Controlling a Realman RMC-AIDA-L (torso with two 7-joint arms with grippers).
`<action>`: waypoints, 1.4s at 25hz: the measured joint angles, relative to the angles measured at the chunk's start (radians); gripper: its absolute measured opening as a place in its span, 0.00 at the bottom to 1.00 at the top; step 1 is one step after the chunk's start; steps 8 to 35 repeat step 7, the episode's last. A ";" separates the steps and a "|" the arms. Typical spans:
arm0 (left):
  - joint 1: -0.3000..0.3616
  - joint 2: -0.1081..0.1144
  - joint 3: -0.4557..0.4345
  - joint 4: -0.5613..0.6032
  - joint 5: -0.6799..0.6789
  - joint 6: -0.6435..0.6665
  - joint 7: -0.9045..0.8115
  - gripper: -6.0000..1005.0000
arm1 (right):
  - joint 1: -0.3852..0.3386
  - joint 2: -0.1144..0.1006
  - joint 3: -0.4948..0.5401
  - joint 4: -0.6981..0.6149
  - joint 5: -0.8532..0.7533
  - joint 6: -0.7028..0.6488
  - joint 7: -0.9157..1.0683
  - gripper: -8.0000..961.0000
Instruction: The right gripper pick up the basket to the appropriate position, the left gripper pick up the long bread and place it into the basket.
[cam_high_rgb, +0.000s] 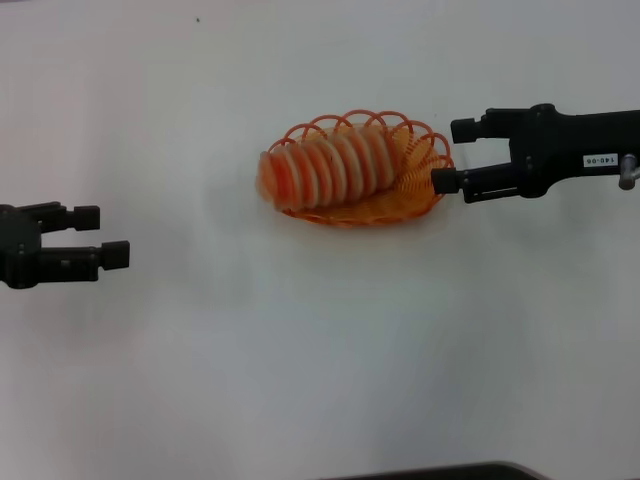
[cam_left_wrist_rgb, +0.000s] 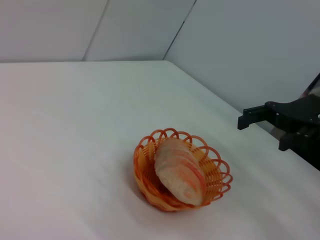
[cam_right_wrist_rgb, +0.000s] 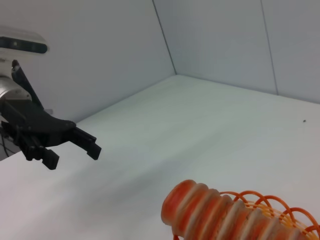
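We see the long bread (cam_high_rgb: 325, 168) in the basket (cam_high_rgb: 415, 165) at centre frame, the right gripper (cam_high_rgb: 449, 156) spread wide at its right rim, and the left gripper (cam_high_rgb: 106, 236) agape at far left.

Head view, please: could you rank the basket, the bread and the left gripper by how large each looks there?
1. basket, widest across.
2. bread, slightly shorter, lying in the basket.
3. left gripper, though it runs off the picture's edge and may sit nearer the camera, so its rank is unsure.
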 joint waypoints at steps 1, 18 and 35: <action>-0.003 -0.001 0.000 0.000 0.000 -0.001 0.000 0.90 | 0.000 0.000 -0.001 0.000 0.000 0.000 0.000 0.95; -0.018 0.000 -0.003 0.002 0.001 -0.002 -0.007 0.90 | 0.000 0.000 -0.001 0.004 0.000 0.000 -0.002 0.95; -0.018 0.000 -0.003 0.002 0.001 -0.002 -0.007 0.90 | 0.000 0.000 -0.001 0.004 0.000 0.000 -0.002 0.95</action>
